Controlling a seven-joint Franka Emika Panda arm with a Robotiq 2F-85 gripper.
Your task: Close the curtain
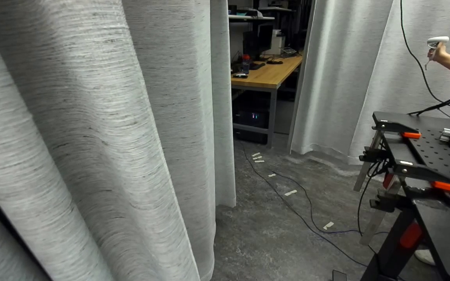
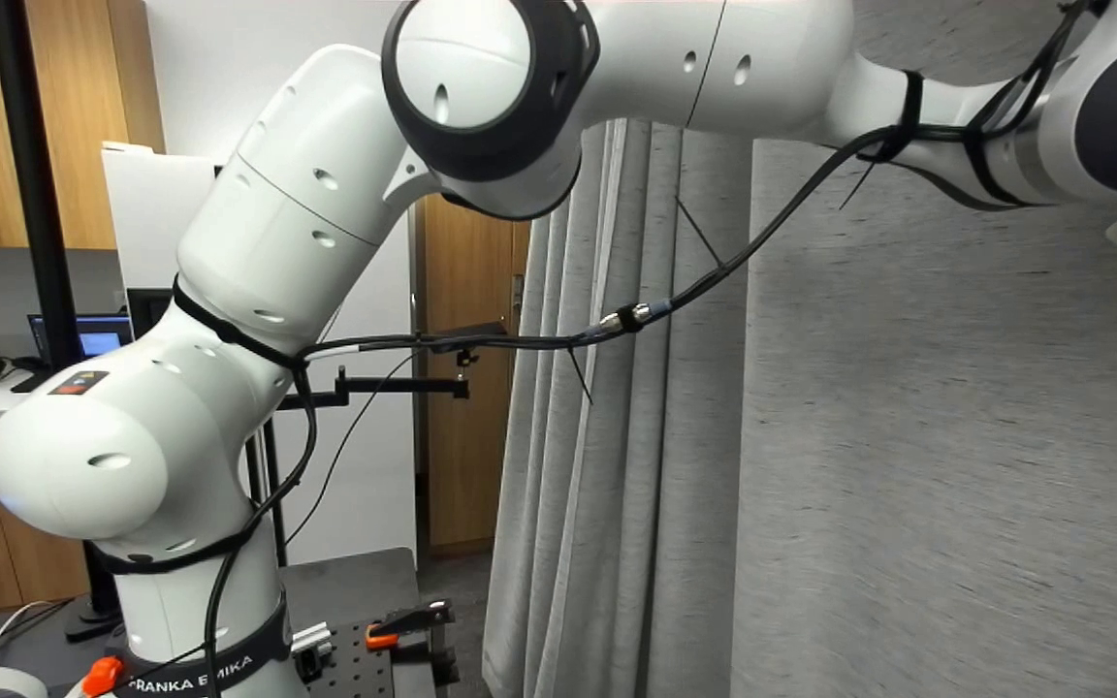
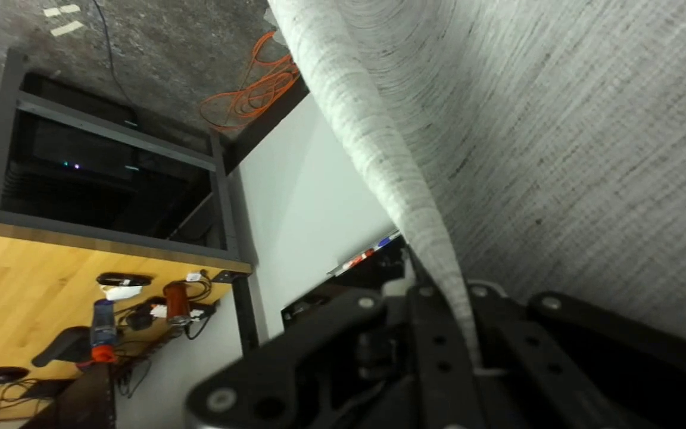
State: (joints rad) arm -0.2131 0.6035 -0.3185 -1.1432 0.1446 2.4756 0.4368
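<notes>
The heathered curtain [image 1: 104, 128], cut off above in both exterior views, partly hides the wood-topped table [image 1: 266, 79] behind it; fingers [image 3: 429, 325] at the curtain blur.

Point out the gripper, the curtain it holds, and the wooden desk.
Gripper [image 3: 455, 293], wrist view: midway between its fingertips.
Curtain [image 3: 533, 155], wrist view: broad streaked face.
Wooden desk [image 1: 267, 77], in an exterior view: bare part of the tabletop.

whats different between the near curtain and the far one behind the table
The near curtain shows dark horizontal streaks; the far curtain looks smoother and paler. The near curtain's edge is pinched in the gripper; nothing is seen gripping the far curtain. The near curtain has deep folds, the far curtain shallower ones. Both are light fabric drapes hanging in vertical folds.
</notes>
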